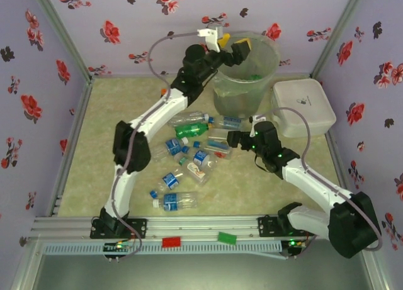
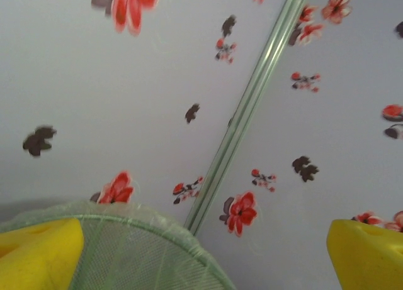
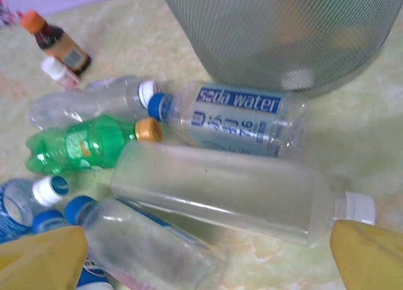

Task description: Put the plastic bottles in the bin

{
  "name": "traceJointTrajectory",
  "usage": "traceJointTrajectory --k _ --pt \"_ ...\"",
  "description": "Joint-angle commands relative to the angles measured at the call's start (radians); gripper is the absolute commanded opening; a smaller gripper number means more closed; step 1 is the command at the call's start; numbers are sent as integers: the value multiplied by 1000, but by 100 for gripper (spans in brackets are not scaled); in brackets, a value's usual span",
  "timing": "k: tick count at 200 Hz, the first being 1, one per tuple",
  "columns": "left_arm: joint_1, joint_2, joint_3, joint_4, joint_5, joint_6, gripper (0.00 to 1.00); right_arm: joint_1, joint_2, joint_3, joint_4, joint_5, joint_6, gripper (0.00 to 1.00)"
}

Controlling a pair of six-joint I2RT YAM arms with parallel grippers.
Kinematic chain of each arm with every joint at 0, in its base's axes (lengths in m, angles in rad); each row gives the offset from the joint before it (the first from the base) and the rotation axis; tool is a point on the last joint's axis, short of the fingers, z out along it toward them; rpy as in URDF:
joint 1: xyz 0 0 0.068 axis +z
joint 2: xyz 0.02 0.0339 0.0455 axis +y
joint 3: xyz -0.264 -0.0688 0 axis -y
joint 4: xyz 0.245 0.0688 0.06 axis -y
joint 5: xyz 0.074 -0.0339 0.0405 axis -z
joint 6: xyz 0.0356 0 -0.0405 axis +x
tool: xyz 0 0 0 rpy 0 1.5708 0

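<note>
Bottles (image 1: 189, 155) lie heaped on counter (image 1: 107, 107) by the bin (image 1: 269, 51), so L hand (image 1: 230, 46) hangs spread & empty over its rim, prob. the drop spot, while R hand (image 1: 232, 139) sits low, spread wide, lined up w/ a frosted bottle (image 3: 220, 192).

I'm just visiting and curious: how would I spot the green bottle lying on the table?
Find the big round grey-green bin at the back of the table. Among the bottles lying just before it is the green bottle, on its side. Its neighbours are clear with blue or white caps; it alone is bright green, gold-capped.
</note>
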Motion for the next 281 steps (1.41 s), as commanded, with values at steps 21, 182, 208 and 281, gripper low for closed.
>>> traceJointTrajectory --k 21,182,208,281 --pt "49 -304 -361 156 16 24 100 40 121 129 -148 -68 -92 100" --pt "453 -1187 -1508 -239 -175 -107 100 675 391 438 -358 -179 -167 97" --pt "520 -1289 -1550 -333 -174 -103 100 741 455 473 -359 -140 -217 97" --pt "588 -1339 -1612 -286 -172 -183 100 854 657 573 -488 7 -348 96"
